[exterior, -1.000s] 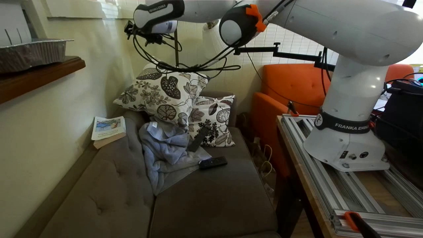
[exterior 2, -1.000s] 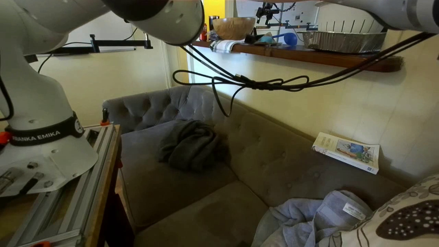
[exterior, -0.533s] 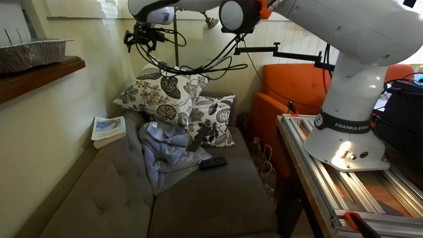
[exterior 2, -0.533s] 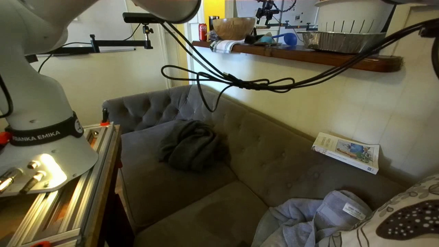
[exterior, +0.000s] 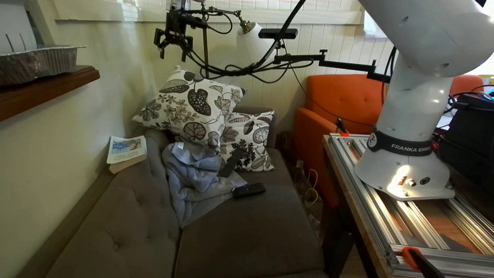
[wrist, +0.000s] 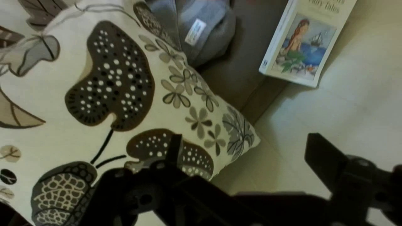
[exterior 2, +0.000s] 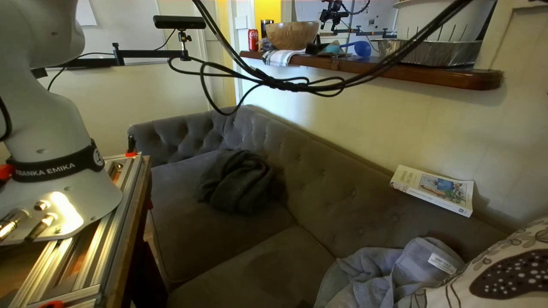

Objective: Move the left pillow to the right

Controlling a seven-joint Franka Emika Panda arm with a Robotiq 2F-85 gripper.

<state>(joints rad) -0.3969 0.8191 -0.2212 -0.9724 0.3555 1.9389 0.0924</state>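
Above the left pillow [exterior: 195, 108], the pincer [exterior: 173, 55] is hanging with its jaws wide apart, and a gap is showing beneath it in an exterior view. Seen from the wrist, one corner of the left pillow is showing between the jaws. The left pillow is slanting at the end of the sofa [exterior: 247, 231], with a smaller pillow [exterior: 251, 137] leaning just beside it. Under its lower edge, a grey towel [exterior: 193, 166] is lying crumpled; right at the towel's edge, a black remote [exterior: 249, 190] is lying. Off to its side, a book [exterior: 125, 151] is resting.
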